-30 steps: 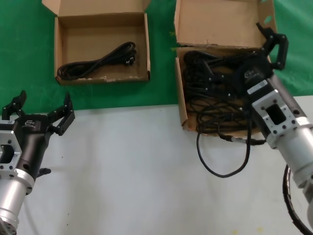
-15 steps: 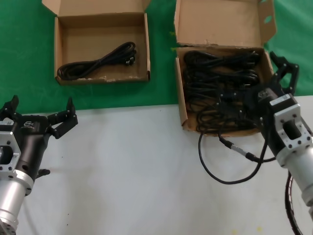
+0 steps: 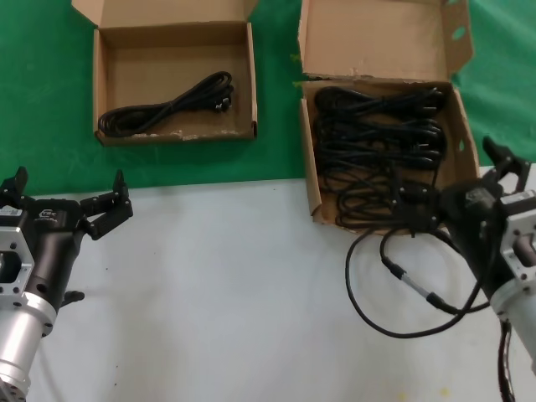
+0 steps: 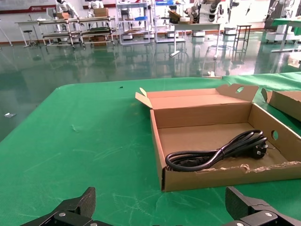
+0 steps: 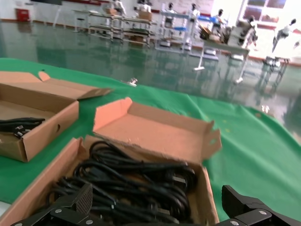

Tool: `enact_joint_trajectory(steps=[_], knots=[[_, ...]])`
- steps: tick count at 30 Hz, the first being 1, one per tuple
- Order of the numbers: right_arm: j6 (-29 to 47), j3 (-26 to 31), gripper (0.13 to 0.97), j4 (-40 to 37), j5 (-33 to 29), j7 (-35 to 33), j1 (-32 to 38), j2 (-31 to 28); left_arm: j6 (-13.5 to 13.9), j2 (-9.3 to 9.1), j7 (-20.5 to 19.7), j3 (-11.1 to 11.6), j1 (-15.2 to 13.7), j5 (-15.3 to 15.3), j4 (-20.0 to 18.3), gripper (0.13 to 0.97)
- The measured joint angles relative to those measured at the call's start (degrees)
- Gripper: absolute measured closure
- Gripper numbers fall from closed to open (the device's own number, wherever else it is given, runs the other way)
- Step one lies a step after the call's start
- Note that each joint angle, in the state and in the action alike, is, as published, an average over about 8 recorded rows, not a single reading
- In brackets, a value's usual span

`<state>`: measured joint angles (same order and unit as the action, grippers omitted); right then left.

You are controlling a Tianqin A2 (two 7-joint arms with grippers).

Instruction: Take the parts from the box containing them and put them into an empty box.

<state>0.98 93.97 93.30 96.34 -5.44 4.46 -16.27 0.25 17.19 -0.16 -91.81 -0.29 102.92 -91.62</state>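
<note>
The long cardboard box [image 3: 308,172] with a tall lid flap and oval holes stands at the back right, full of looped black power cords [image 3: 377,142]. My right gripper [image 3: 463,186] is open and empty, low over the box's near right corner. In the right wrist view its fingers [image 5: 77,203] frame the cords [image 5: 131,181]. The squarish box [image 3: 99,84] at the back left holds one cord [image 3: 167,105]. My left gripper [image 3: 67,191] is open and empty over the white table, short of that box. The left wrist view shows that box [image 4: 225,176] and its cord [image 4: 216,153] ahead.
A thicker black cable with silver connectors [image 3: 402,285] loops over the white table [image 3: 234,293] in front of the long box, by my right arm. Both boxes stand at least partly on a green cloth [image 3: 276,100] that ends at the table's white front part.
My right gripper has drawn back from over the back right part of the long box to its near right corner, empty. The thick cable has shifted with the arm. The left gripper has hardly moved.
</note>
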Motion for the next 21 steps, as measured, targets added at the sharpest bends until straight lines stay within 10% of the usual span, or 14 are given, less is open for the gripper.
enact_joint_trajectory(steps=[21], knots=[[-0.81,-1.91,0.129,-1.35,5.64,4.51,-3.70,-0.76,-0.21,0.00,0.14,0.11,0.24,0.17,-0.05,0.132]])
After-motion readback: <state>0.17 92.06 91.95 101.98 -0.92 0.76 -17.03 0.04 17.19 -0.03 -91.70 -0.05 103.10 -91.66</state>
